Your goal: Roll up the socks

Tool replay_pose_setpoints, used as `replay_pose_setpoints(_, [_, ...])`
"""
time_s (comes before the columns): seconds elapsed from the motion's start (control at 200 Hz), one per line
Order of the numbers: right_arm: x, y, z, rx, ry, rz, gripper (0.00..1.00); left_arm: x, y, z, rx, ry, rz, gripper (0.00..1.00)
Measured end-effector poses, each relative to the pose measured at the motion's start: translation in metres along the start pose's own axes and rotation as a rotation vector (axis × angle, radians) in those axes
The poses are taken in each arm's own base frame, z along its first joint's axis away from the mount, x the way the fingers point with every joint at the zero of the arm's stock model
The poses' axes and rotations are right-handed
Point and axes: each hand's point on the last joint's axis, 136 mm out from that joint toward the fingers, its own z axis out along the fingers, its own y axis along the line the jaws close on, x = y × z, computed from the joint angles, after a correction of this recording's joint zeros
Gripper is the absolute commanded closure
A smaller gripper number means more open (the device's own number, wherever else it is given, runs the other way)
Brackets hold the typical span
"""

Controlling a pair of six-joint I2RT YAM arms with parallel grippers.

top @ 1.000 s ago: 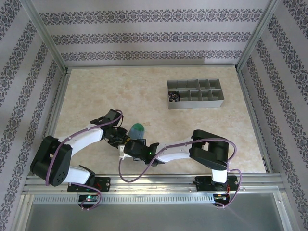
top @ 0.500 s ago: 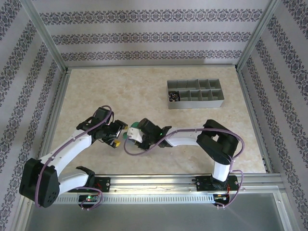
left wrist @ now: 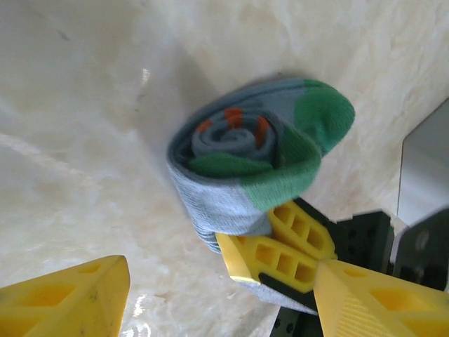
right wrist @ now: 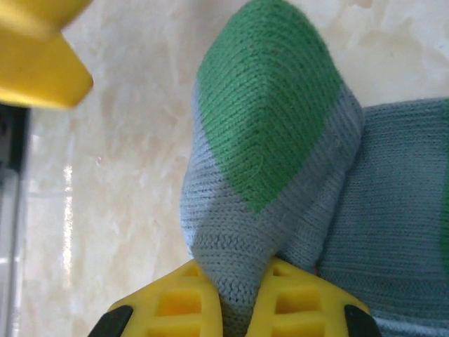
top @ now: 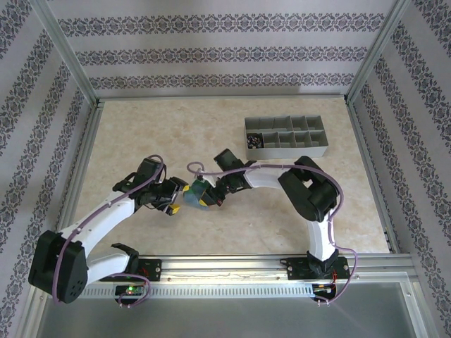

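Jaws of the right gripper pinch a fold of the rolled grey-blue sock, while those of the left gripper gape empty, the roll just ahead

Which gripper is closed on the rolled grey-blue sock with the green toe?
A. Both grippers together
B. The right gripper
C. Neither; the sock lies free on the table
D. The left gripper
B: in the right wrist view, the right gripper has its two yellow fingers pressed together on the fabric of the grey-blue sock, while the left gripper stands open beside the roll without touching it.
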Motion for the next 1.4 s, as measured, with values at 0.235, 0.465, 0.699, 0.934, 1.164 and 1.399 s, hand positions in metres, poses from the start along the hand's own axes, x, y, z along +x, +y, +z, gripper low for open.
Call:
replay_pose_setpoints(0.235, [0.001, -0.005, -0.005, -0.077, 0.012, 0.138, 1.00, 0.003, 0.003, 0.033, -0.029, 0.038, 0.019, 0.35])
replay_pose_setpoints(0.465, [0.000, -0.006, -0.006, -0.090, 0.017, 0.176, 0.96, -0.005, 0.012, 0.062, -0.094, 0.049, 0.013, 0.43])
replay_pose_setpoints(0.699, [0.005, -0.005, -0.009, 0.013, 0.014, 0.091, 0.66, -0.003, 0.007, 0.068, -0.090, 0.075, 0.029, 0.62])
replay_pose_setpoints(0.934, [0.041, 0.025, -0.029, 0.346, 0.016, -0.229, 0.46, 0.004, 0.020, 0.059, -0.106, 0.089, 0.017, 0.63])
replay_pose_setpoints(1.164, [0.039, 0.052, -0.011, 0.584, 0.091, -0.594, 0.45, 0.008, 0.039, 0.047, -0.152, 0.087, -0.001, 0.63])
replay_pose_setpoints(1.399, [0.022, 0.051, 0.006, 0.747, 0.172, -0.811, 0.46, 0.008, 0.040, 0.048, -0.161, 0.088, -0.004, 0.63])
